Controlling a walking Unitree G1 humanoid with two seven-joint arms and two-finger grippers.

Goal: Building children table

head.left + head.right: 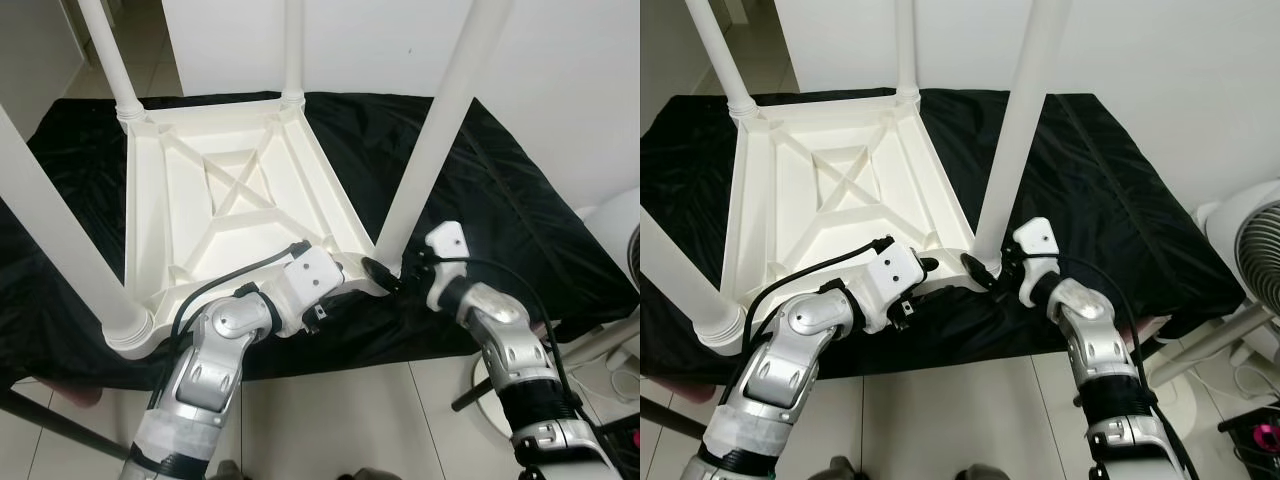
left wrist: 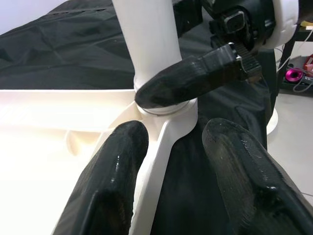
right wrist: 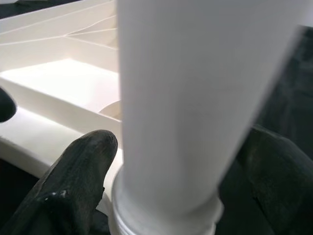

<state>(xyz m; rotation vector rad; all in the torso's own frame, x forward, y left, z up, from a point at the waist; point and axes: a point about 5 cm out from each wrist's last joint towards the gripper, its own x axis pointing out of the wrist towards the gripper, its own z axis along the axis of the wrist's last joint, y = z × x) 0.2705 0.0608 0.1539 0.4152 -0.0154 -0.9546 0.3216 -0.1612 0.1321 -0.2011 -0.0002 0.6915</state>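
A white plastic children's table point(image 1: 200, 200) lies upside down on a black cloth point(image 1: 500, 200), its legs pointing up. My right gripper point(image 1: 395, 268) is at the base of the near right leg point(image 1: 430, 130), with one black finger on each side of it; in the right wrist view the leg point(image 3: 186, 98) fills the gap of the right gripper point(image 3: 181, 142). My left gripper point(image 1: 340, 272) is at the same corner, open, astride the table's rim point(image 2: 156, 166). One finger point(image 2: 112, 181) lies against the rim and the other stands a little off it.
Three more white legs rise at the other corners, one close to my left arm point(image 1: 60, 240). A white fan point(image 1: 1250, 240) stands on the tiled floor to the right, with a pink item point(image 2: 293, 74) near it. A white wall is behind the cloth.
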